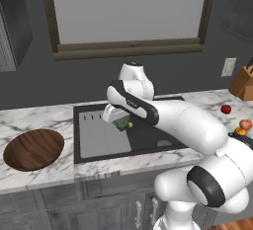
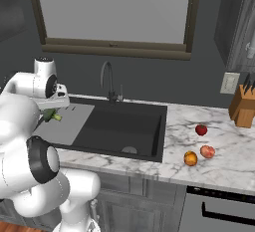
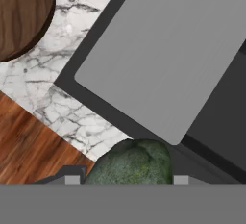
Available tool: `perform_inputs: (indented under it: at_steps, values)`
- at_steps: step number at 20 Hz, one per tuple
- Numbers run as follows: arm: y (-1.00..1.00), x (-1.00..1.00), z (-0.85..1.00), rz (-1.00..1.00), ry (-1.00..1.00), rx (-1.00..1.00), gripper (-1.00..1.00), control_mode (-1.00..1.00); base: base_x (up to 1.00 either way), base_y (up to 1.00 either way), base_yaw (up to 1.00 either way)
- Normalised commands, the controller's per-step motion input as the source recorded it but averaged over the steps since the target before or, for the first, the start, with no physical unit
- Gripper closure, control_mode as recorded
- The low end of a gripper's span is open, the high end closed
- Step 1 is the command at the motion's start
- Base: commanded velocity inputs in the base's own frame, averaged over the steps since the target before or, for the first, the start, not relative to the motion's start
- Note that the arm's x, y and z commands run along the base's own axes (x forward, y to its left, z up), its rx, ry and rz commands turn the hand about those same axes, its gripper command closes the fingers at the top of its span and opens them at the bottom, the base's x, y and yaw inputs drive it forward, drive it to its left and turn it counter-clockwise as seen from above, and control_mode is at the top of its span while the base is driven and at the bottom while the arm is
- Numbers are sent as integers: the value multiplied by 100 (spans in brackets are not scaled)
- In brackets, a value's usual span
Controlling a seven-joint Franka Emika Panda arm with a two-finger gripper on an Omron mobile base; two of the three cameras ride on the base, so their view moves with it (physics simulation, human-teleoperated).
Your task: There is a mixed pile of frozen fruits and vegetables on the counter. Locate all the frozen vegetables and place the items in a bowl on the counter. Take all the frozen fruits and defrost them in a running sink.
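End effector (image 3: 126, 180) grips green vegetable (image 3: 130, 163) above sink (image 1: 143, 137)

The bowl (image 1: 33, 149) is dark grained wood. The counter (image 1: 39, 118) is veined white marble; the sink (image 2: 124, 126) is matt black. The green lump (image 3: 132, 163) looks rough.

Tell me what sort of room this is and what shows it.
A rendered home kitchen, most likely: a black sink with a curved faucet set in a marble counter, and a knife block by the wall.
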Motion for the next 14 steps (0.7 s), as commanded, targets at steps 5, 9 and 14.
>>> perform_inputs:
  at_steps: [5, 9, 14]
  values:
    - [60, 2, 9, 1, 2, 0, 100, -100, 0, 0, 0]
    - [52, 2, 16, 1, 4, 1, 100, -100, 0, 0, 0]
    - [51, 3, -1, 0, 1, 0, 100, -100, 0, 0, 0]
